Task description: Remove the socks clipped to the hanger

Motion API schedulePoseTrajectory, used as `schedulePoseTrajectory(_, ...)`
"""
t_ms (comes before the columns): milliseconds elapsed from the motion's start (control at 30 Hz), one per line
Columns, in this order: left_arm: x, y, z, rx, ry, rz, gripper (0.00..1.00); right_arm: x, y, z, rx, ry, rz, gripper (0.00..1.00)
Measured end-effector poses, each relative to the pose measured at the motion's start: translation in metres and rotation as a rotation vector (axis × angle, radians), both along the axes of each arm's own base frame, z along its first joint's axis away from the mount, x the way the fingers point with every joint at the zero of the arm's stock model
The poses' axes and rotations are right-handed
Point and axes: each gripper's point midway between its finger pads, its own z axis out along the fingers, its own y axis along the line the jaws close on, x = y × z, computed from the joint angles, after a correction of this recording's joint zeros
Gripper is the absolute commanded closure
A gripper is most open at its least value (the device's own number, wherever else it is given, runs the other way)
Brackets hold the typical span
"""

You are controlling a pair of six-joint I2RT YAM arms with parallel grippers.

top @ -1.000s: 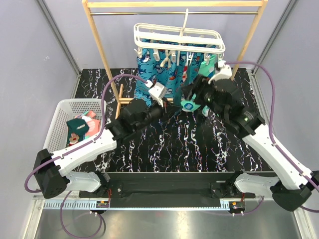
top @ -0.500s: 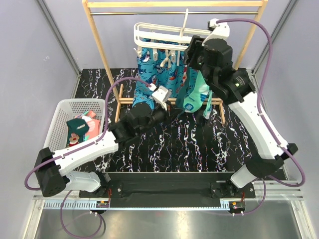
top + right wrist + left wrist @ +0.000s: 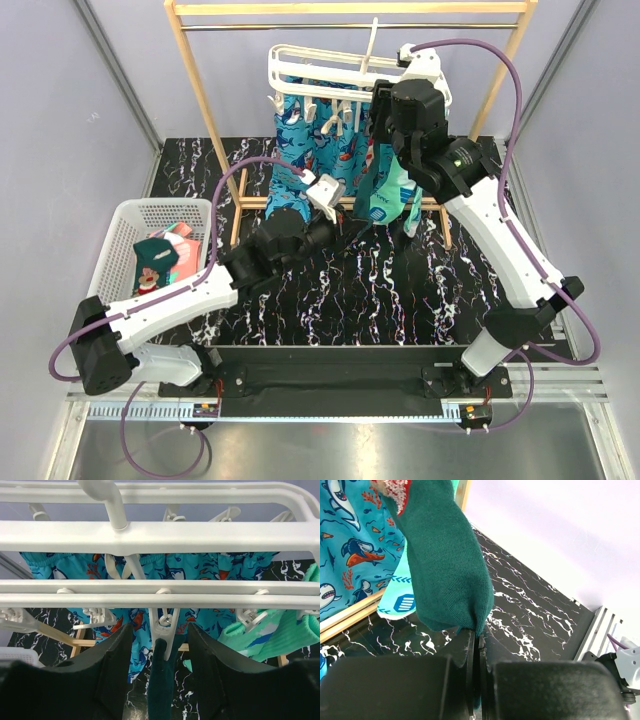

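The white hanger [image 3: 350,72] hangs from the metal rod, its rails close overhead in the right wrist view [image 3: 160,530]. Blue shark shorts [image 3: 300,125], a mint-green sock [image 3: 385,205] and a dark teal sock [image 3: 364,185] hang from its pegs. My right gripper [image 3: 384,115] is open up at the hanger, its jaws on either side of the peg [image 3: 163,625] that holds the dark teal sock [image 3: 160,685]. My left gripper [image 3: 335,227] is shut on that sock's toe [image 3: 445,555], low in front of the hanger. The mint sock [image 3: 280,630] is clipped to the right.
A white mesh basket [image 3: 128,215] at the left holds a dark teal sock [image 3: 155,255] and a coral-pink one [image 3: 180,232]. The wooden stand [image 3: 200,95] frames the hanger, with its low crossbar [image 3: 255,203] behind my left gripper. The black marbled table [image 3: 380,290] lies below.
My right arm has risen from low by the socks up to the hanger, and its open jaws now straddle the dark teal sock's peg. My left gripper has barely moved, still holding the toe.
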Motion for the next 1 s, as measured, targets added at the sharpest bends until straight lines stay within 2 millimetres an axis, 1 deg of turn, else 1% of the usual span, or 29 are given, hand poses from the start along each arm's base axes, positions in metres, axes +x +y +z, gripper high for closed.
schedulePoseTrajectory(100, -0.002, -0.002, 0.0, 0.0, 0.0, -0.005, 1.0, 0.002, -0.002, 0.001, -0.01, -0.009, -0.013, 0.46)
schedulePoseTrajectory(200, -0.004, -0.003, 0.0, 0.001, 0.0, -0.008, 1.0, 0.006, 0.0, -0.001, -0.019, -0.008, -0.014, 0.46)
schedulePoseTrajectory(433, -0.007, -0.004, 0.001, -0.001, -0.003, -0.01, 1.0, 0.014, 0.006, -0.015, -0.044, 0.015, -0.015, 0.49)
schedulePoseTrajectory(700, -0.01, -0.005, 0.002, -0.001, -0.005, -0.013, 1.0, 0.017, -0.003, -0.01, -0.064, -0.007, -0.064, 0.51)
schedulePoseTrajectory(733, -0.01, -0.005, 0.002, -0.001, -0.005, -0.013, 1.0, 0.018, -0.004, -0.009, -0.065, -0.011, -0.068, 0.53)
schedulePoseTrajectory(767, -0.01, -0.005, 0.002, -0.001, -0.005, -0.013, 1.0, 0.018, -0.005, -0.008, -0.067, -0.015, -0.072, 0.58)
schedulePoseTrajectory(867, -0.011, -0.005, 0.002, -0.002, -0.006, -0.013, 1.0, 0.019, -0.006, -0.006, -0.07, -0.025, -0.077, 0.64)
schedulePoseTrajectory(967, -0.011, -0.005, 0.004, -0.005, -0.008, -0.011, 1.0, 0.019, -0.006, -0.005, -0.074, -0.029, -0.078, 0.82)
schedulePoseTrajectory(1000, -0.011, -0.005, 0.004, -0.006, -0.009, -0.009, 1.0, 0.02, -0.006, -0.005, -0.077, -0.031, -0.078, 0.96)
